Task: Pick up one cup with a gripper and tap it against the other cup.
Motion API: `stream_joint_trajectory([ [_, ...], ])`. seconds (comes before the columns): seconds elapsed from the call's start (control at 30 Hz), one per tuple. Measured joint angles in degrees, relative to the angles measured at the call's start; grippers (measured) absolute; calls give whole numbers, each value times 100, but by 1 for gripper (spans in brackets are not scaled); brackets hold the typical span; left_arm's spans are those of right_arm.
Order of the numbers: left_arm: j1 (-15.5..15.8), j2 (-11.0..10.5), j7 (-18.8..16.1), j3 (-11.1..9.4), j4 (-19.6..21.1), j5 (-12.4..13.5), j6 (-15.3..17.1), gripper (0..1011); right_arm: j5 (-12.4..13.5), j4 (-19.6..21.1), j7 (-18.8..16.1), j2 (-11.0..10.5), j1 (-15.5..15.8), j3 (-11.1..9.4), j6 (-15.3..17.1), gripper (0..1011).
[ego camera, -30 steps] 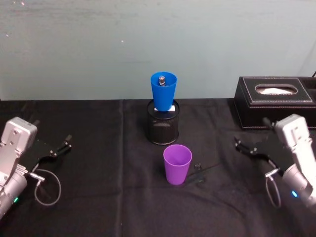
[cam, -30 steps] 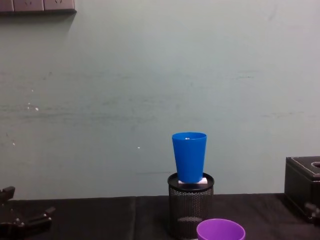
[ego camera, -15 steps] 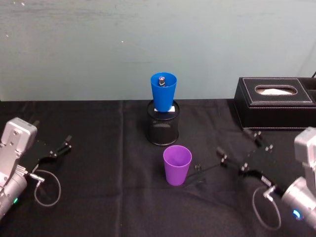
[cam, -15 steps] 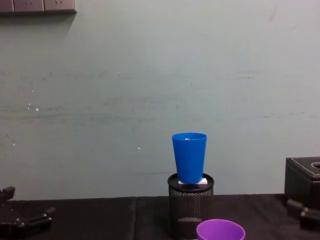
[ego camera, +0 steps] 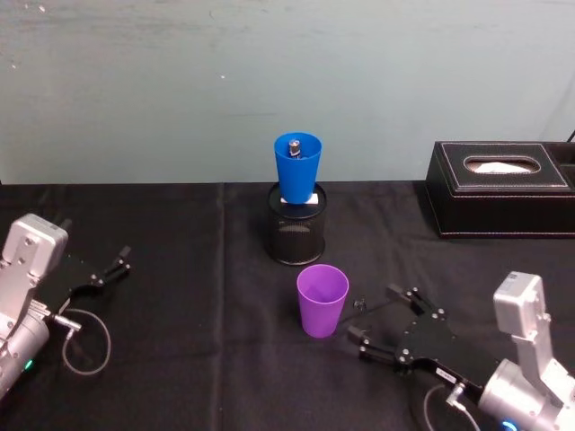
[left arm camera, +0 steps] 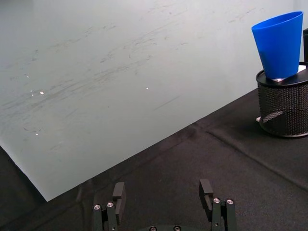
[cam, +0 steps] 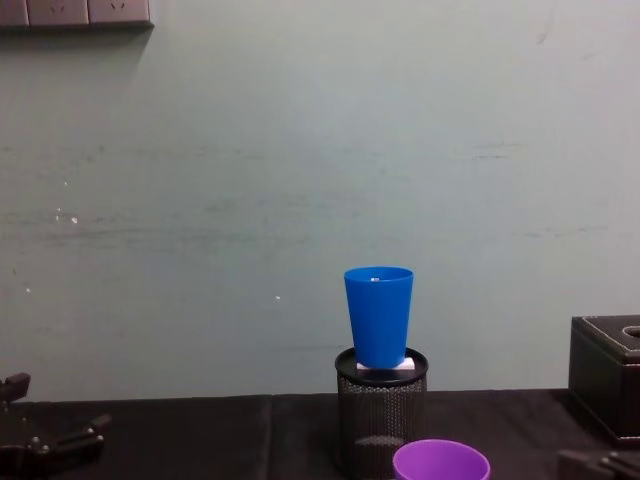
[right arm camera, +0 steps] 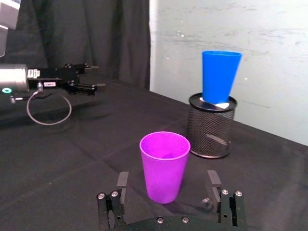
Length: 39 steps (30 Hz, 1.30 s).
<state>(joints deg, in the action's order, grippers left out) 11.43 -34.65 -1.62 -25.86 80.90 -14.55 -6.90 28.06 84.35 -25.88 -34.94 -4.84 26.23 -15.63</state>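
Note:
The purple cup [ego camera: 322, 299] stands upright on the black cloth near the table's middle. Behind it the blue cup [ego camera: 297, 167] stands upright on an upturned black mesh pen holder [ego camera: 296, 235]. My right gripper [ego camera: 373, 312] is low over the cloth, just right of the purple cup, open and pointing at it. In the right wrist view the purple cup [right arm camera: 164, 166] shows framed between the two fingers [right arm camera: 122, 180], slightly beyond their tips, untouched. My left gripper [ego camera: 121, 259] rests open at the left side, far from both cups; its wrist view shows the blue cup [left arm camera: 279, 45] in the distance.
A black tissue box [ego camera: 499, 186] sits at the back right. A small black object [ego camera: 361, 303] lies on the cloth between the purple cup and my right gripper. A pale green wall closes off the back of the table.
My right gripper has swung from beside the tissue box down and left to the purple cup. The left arm and both cups have stayed put.

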Motion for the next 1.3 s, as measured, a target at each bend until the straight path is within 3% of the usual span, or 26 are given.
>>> stream_joint_trajectory([
  [0.4,0,0,0,0,0,0,0,1000,-405,-593,-184,485,-626,183,349,1003],
  [0.97,1,0,0,0,0,0,0,1000,-600,-1427,-475,1139,-1199,216,372,1003],
  [1.3,0,0,0,0,0,0,-1,1000,-665,-1700,-567,1390,-1365,155,351,1003],
])
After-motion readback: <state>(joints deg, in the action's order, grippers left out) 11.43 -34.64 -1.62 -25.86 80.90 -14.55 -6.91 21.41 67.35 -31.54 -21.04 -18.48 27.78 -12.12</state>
